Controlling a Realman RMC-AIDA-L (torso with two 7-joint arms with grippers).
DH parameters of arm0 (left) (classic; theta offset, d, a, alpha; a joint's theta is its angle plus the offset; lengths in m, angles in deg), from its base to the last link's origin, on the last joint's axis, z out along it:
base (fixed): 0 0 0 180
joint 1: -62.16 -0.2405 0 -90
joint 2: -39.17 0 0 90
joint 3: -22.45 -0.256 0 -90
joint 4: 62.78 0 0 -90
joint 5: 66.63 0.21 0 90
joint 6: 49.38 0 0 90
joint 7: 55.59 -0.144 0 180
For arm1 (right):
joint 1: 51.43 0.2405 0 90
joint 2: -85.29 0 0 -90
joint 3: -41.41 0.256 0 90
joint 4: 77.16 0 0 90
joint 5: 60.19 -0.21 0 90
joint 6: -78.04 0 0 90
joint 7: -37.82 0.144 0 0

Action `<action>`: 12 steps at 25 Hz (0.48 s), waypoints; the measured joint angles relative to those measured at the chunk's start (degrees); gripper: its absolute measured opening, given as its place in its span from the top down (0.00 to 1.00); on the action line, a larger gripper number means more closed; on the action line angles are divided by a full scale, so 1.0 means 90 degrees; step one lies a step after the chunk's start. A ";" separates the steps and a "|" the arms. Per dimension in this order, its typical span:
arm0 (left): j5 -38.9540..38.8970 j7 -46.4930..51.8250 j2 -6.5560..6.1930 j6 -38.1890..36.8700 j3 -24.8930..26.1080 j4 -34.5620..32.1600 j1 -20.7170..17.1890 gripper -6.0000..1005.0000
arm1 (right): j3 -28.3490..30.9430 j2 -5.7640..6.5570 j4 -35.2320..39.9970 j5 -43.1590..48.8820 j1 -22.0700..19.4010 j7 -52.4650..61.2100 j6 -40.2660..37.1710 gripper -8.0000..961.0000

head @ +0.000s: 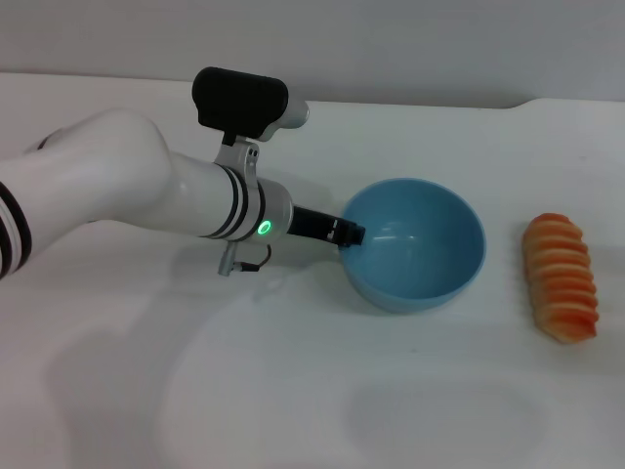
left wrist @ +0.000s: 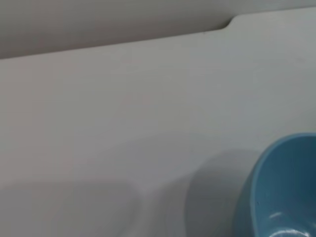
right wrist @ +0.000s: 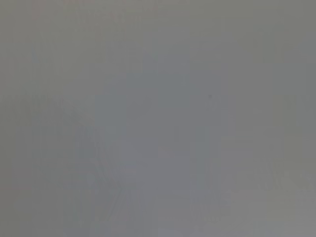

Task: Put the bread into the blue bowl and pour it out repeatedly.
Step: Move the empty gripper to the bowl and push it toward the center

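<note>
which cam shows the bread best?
Head view: the whole bread lies on the white table, apart from the blue bowl whose rim the left gripper is closing on. Neither wrist view shows the bread.

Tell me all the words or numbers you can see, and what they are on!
There are none to read.
The blue bowl is plain.
The bread has only pale stripes, no writing.
The left gripper, at the bowl's rim, bears no label; the arm shows just a green light.
The table is unmarked.
</note>
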State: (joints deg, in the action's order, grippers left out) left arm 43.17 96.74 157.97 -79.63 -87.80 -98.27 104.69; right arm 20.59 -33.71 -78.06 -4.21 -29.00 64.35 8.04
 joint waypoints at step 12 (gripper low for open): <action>-0.0103 0.0027 0.0003 0.0042 -0.0035 0.0145 0.0064 0.84 | -0.0040 -0.0010 -0.0018 0.0033 -0.0049 0.0026 0.0005 0.24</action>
State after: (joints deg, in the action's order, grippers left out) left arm 42.24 96.99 158.00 -79.25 -88.12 -96.96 105.26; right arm 20.22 -33.80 -78.22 -3.91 -29.44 64.59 8.08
